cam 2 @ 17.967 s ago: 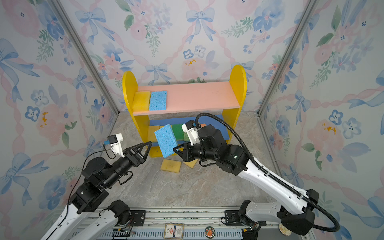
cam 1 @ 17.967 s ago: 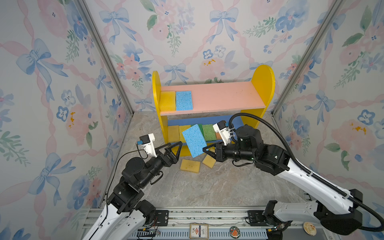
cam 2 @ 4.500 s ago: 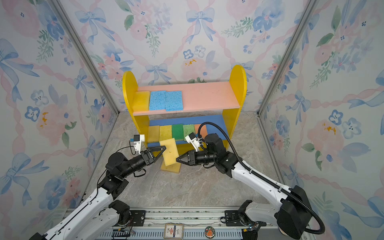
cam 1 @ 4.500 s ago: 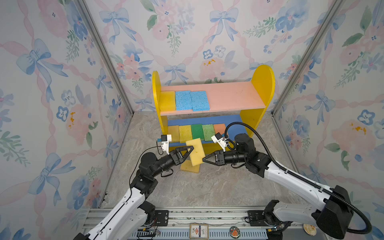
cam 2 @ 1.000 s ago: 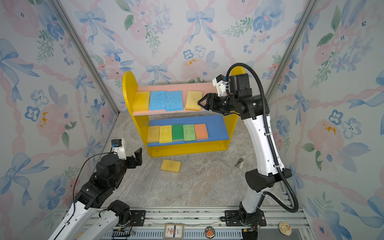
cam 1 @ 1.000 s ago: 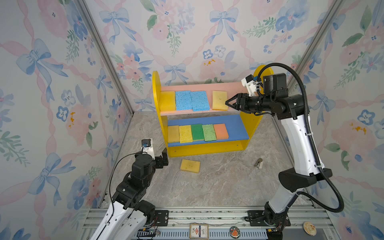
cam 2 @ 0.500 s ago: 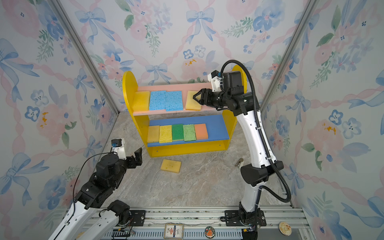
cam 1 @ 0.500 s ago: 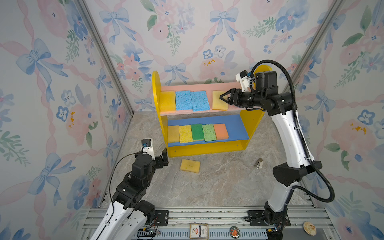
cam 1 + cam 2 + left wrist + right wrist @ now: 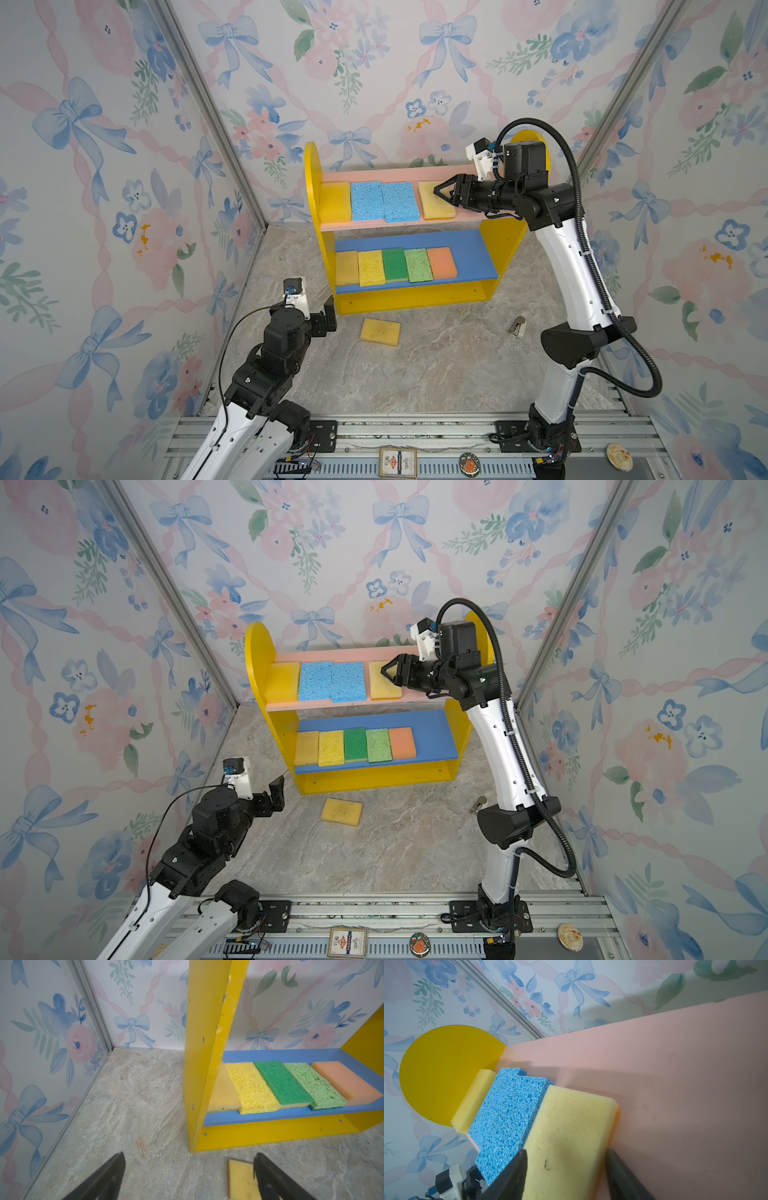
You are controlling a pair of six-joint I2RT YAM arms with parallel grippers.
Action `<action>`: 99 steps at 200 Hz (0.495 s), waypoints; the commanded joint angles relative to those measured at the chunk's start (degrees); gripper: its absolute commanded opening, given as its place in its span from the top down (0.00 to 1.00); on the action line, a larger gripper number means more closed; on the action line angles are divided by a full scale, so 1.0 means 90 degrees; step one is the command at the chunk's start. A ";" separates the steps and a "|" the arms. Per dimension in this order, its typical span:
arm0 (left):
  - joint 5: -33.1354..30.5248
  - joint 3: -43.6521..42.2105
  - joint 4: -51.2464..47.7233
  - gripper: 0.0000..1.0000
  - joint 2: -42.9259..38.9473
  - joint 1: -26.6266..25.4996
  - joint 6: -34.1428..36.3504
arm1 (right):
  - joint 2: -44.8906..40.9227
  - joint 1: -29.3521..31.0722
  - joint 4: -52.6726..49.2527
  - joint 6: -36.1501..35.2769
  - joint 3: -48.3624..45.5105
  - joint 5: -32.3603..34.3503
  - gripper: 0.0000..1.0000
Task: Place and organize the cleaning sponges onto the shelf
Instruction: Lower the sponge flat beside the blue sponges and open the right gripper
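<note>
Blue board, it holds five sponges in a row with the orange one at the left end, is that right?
Not quite. The blue board does hold five sponges in a row, but the orange sponge is at the right end; a yellow sponge sits at the left end. Both top views show it.

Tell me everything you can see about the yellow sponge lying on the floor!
The sponge is a flat, pale yellow rectangle of soft-looking foam with tiny holes and a few small marks on top. It lies flat on the grey marbled floor, a little crooked, just in front of the shelf but not touching it. Only the floor touches it. The left arm's fingers stand open close by and do not hold it.
</note>
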 commanded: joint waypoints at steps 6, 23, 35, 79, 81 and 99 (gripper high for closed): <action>0.0007 -0.0024 0.0099 0.02 -0.0004 0.0030 0.0114 | 0.0002 0.0079 -0.0641 -0.0099 -0.0086 0.0466 0.38; 0.0028 -0.0024 0.0104 0.02 0.0039 0.0034 0.0119 | -0.0320 0.0108 -0.0671 -0.0166 -0.0390 0.0606 0.38; 0.0041 -0.0024 0.0100 0.02 0.0082 0.0028 0.0128 | -0.0534 0.0160 -0.0636 -0.0183 -0.0663 0.0606 0.38; 0.0055 -0.0022 0.0101 0.02 0.0070 0.0032 0.0138 | -0.0918 0.0451 -0.0669 -0.0305 -0.1160 0.0684 0.46; 0.0060 -0.0024 0.0101 0.02 0.0069 0.0032 0.0136 | -0.0918 0.0457 -0.0663 -0.0313 -0.1171 0.0689 0.47; 0.0061 -0.0024 0.0101 0.02 0.0059 0.0032 0.0138 | -0.0857 0.0481 -0.0641 -0.0309 -0.1173 0.0733 0.53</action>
